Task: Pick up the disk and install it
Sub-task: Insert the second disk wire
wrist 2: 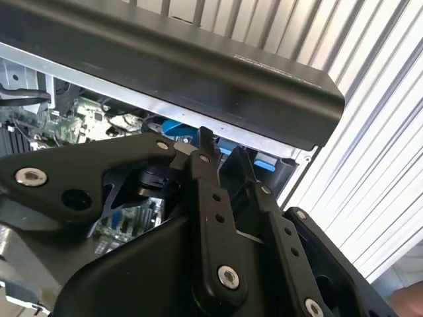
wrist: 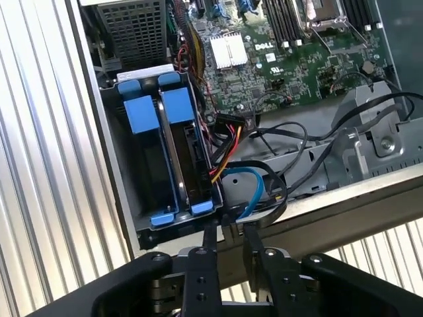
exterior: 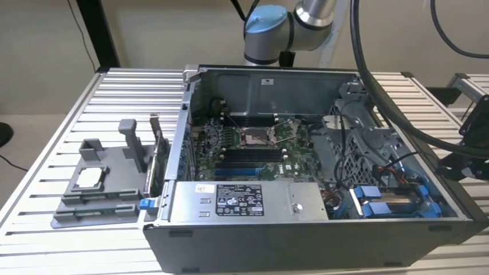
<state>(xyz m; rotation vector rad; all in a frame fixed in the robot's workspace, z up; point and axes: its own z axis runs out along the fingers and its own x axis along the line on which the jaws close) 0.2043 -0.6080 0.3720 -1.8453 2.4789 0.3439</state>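
The disk stands on edge in the drive bay at the corner of the open computer case, edged by a bright blue frame, in the slot nearer the motherboard. In the exterior view, the disk lies between blue rails at the case's front right. My gripper hovers just outside the case wall beside that bay. Its two black fingers stand slightly apart with nothing between them. The second wrist view looks past the gripper to the black case rim. In the exterior view the gripper is a dark shape at the right edge.
The open case holds a motherboard, a grey power supply box and loose cables next to the bay. A grey fixture with a small silver chip sits on the slatted table at the exterior view's left.
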